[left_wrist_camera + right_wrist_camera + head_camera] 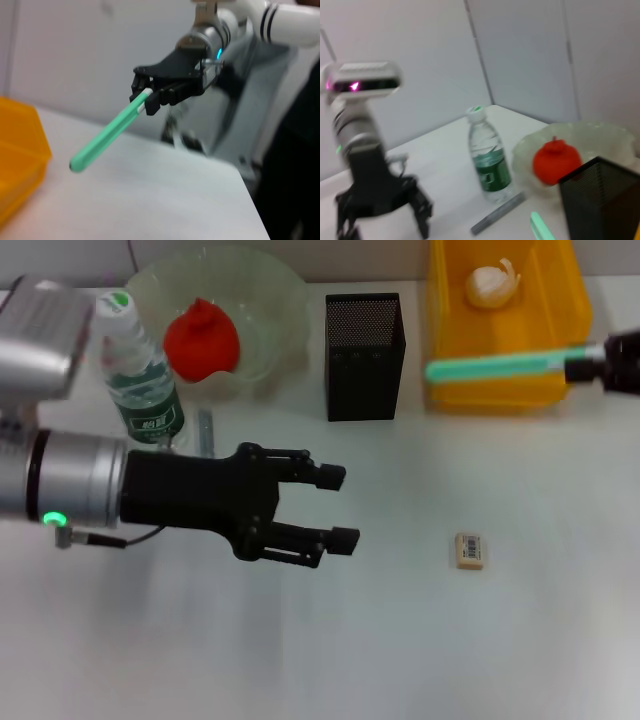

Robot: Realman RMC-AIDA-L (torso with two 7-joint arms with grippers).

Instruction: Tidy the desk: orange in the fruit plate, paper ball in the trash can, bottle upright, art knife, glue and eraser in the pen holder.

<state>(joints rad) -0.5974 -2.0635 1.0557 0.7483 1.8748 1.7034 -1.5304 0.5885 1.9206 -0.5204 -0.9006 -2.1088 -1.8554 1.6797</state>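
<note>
Head: right gripper (600,358) at 2 o'clock clamps green art knife (495,367) over trash can (505,325); carry it to pen holder (365,355), drop tip-down. Left gripper (338,506) spread wide, empty. Left wrist: clamp confirmed. Right wrist: own fingers unseen, grey stick beside bottle (489,162) unclear

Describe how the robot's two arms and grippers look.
Left gripper: matte black, two slim fingers with blocky tips, on a silver cylindrical wrist with a green light and a thin cable. Right gripper: the same black build, silver wrist with a blue-green light, white arm with black bands.
</note>
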